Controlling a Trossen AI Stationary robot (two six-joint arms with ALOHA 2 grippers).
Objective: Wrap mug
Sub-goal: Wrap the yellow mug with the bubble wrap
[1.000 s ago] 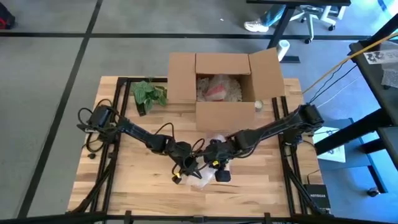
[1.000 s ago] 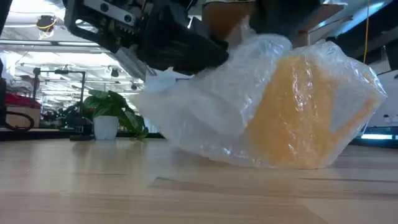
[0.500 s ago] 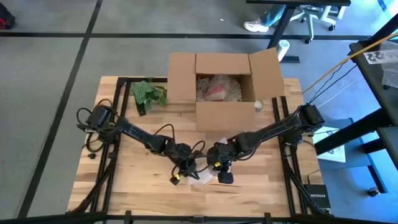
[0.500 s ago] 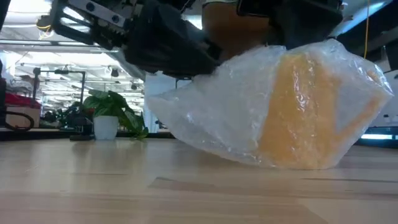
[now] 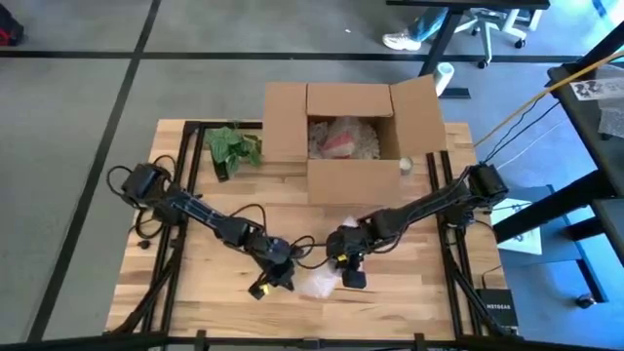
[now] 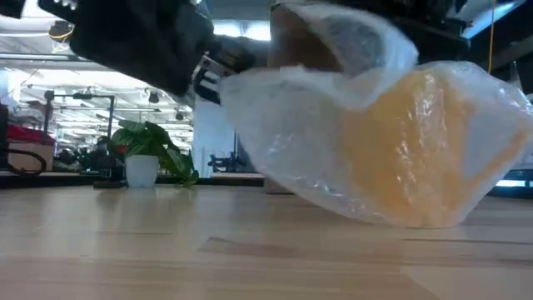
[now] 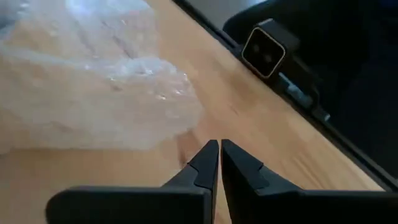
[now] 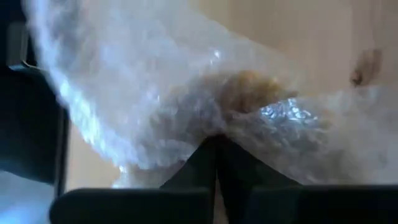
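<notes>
Only bubble-wrapped mug [image 6: 408, 150], legible writing only on the black NETGEAR box

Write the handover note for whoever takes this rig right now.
Left gripper: shut, empty, beside the bubble wrap near the table's front edge.
Right gripper: shut on the bubble wrap, pinching a fold over the mug.
The yellow mug lies inside the wrap on the wooden table, front centre. The open cardboard box stands at the back, the small plant to its left.
Done: wrap is draped over the mug.
Left: loose flaps still stick out; probably fold them in and close the bundle.
</notes>
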